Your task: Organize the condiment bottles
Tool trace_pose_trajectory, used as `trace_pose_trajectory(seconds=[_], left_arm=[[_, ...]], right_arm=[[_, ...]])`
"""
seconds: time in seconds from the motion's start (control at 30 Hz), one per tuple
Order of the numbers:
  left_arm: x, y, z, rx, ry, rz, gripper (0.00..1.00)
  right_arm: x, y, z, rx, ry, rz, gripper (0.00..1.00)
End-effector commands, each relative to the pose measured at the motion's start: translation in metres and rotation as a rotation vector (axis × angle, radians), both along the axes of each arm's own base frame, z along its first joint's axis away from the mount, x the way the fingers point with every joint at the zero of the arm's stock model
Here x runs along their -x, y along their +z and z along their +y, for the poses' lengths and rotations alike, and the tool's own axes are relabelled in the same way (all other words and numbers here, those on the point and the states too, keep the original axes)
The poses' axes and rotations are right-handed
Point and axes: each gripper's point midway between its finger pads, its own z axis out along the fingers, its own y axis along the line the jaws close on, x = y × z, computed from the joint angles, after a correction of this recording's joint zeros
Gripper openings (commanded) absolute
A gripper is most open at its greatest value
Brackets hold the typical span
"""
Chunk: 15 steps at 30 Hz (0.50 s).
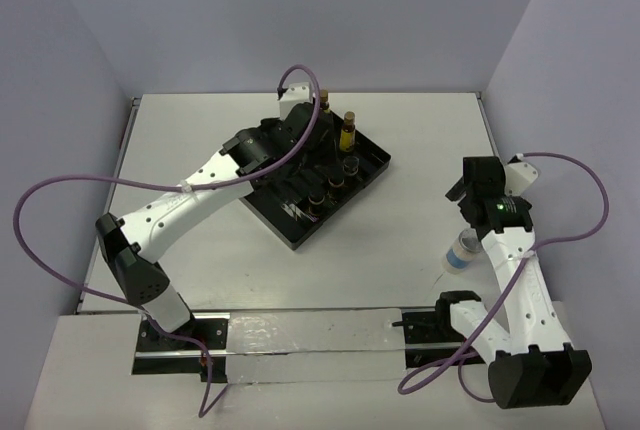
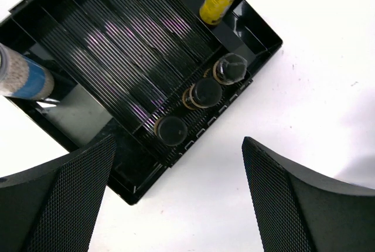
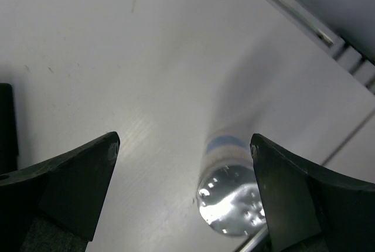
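Note:
A black ridged tray (image 1: 297, 238) sits mid-table. In it stand two amber bottles (image 1: 348, 130) (image 2: 218, 3) at the far end and three short dark bottles (image 1: 335, 180) (image 2: 205, 92) in a row along its right edge. One blue-labelled bottle (image 2: 23, 79) shows at the tray's left side. My left gripper (image 1: 285, 155) (image 2: 179, 146) hangs open over the tray, holding nothing. Another silver-topped, blue-labelled bottle (image 1: 458, 255) (image 3: 231, 202) stands on the table at the right. My right gripper (image 1: 470, 195) (image 3: 184, 140) is open above it, and the bottle is close to the right finger (image 3: 293, 193).
Grey walls close the table on three sides. A shiny metal strip (image 1: 310, 335) runs along the near edge between the arm bases. Purple cables (image 1: 40, 210) loop out from both arms. Bare white tabletop (image 1: 420, 130) lies between the tray and the right bottle.

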Motion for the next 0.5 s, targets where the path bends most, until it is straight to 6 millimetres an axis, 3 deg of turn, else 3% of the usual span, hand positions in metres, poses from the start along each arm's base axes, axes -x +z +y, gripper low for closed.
trace_pose_trajectory(seconds=[0.0,0.27,0.47], left_arm=[[-0.002,0.011,0.016,-0.023,-0.004,-0.022,0.96],[0.000,-0.003,0.025,-0.058,-0.018,-0.018,0.96],[0.000,-0.009,0.028,-0.083,-0.039,-0.021,0.96]], right_arm=[[0.040,0.008,-0.004,-0.037,-0.132,0.061,1.00],[0.070,0.009,0.014,-0.157,-0.140,0.073,1.00],[0.081,-0.010,0.024,-0.219,-0.161,0.147,1.00]])
